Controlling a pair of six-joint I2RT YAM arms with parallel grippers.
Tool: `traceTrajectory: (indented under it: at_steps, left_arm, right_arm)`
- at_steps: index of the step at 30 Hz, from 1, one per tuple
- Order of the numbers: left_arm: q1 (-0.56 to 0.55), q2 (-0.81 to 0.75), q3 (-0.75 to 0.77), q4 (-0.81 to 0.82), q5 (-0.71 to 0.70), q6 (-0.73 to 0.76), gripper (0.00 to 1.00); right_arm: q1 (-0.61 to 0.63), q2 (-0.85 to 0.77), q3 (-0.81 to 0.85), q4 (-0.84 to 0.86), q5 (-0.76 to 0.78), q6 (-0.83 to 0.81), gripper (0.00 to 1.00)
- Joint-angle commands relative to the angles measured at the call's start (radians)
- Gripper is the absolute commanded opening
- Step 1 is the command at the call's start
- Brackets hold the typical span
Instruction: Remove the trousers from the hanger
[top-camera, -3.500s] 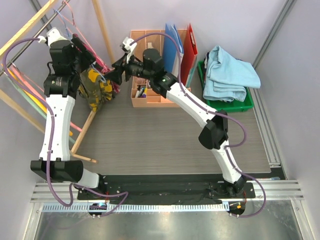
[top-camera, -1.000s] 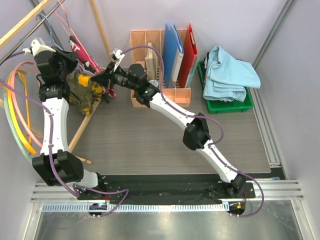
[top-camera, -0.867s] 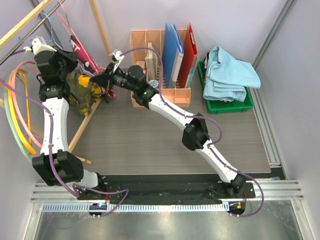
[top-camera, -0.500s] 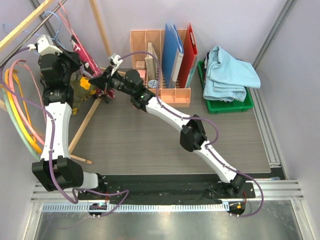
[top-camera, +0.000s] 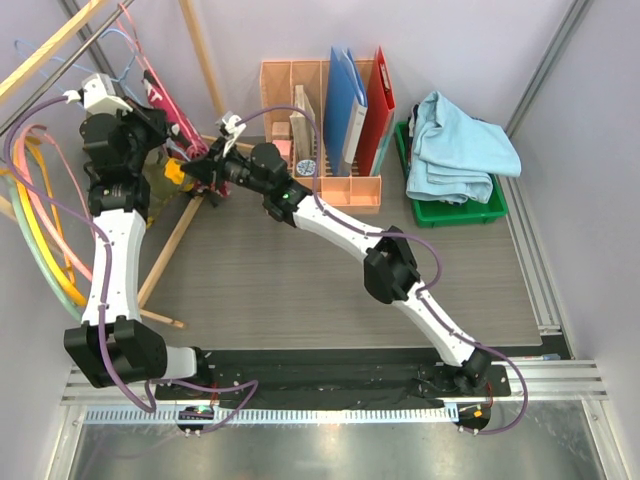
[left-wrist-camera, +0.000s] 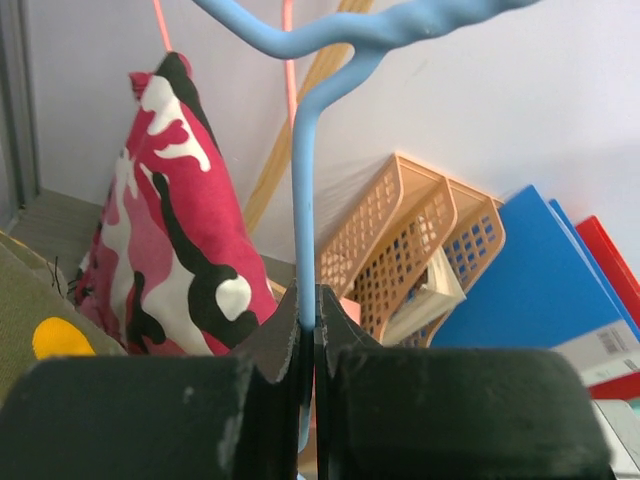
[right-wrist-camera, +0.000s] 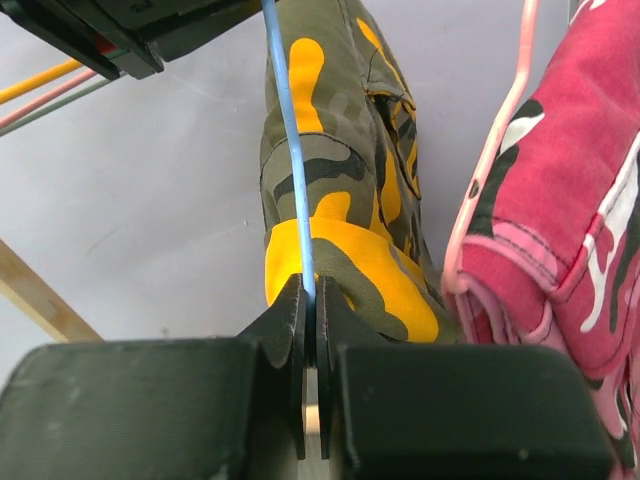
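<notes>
Grey wood-grain worktop (top-camera: 300, 285) lies between pale walls, with a slanted wooden clothes rack (top-camera: 196, 60) in the far left corner. Over the last second the right arm has reached further left towards that rack and the left arm has hardly moved. The yellow-olive camouflage trousers (right-wrist-camera: 350, 180), which hung broad and plain between the two arms a few seconds ago, now show from above only as a small yellow-and-olive patch under the left arm. Both wrist views show why: the left gripper (left-wrist-camera: 307, 300) is pinched tight on the thin blue wire hanger (left-wrist-camera: 303, 200), and the right gripper (right-wrist-camera: 308, 296) is clamped on another stretch of the same wire, with the camouflage cloth draped just behind it. Neither gripper holds cloth, so the trousers look to be on their hanger yet. The shift seems to be a re-angling of the hanger, not a release. The pink camouflage trousers (right-wrist-camera: 560, 220) hang just beside on a pink wire hanger (right-wrist-camera: 490, 160). The pile of plain light blue garments (top-camera: 460, 140) in the green tray (top-camera: 455, 213) lies as it did before.
</notes>
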Motion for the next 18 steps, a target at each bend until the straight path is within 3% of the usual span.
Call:
traceTrajectory:
  at_steps: [1, 5, 10, 18]
  left_arm:
    - [-0.081, -0.114, 0.005, 0.037, 0.269, -0.105, 0.00]
    - [-0.081, -0.125, -0.012, 0.037, 0.276, -0.212, 0.00]
    - [-0.084, -0.125, -0.021, 0.037, 0.307, -0.329, 0.00]
    - [-0.089, -0.130, -0.004, 0.000, 0.428, -0.534, 0.00]
  right_arm:
    - [-0.008, -0.191, -0.140, 0.100, 0.114, 0.003, 0.01]
    - [-0.008, -0.383, -0.410, 0.147, 0.126, -0.030, 0.01]
    - [0.007, -0.557, -0.625, 0.126, 0.115, -0.041, 0.01]
    - [0.085, -0.780, -0.754, -0.104, 0.172, -0.070, 0.01]
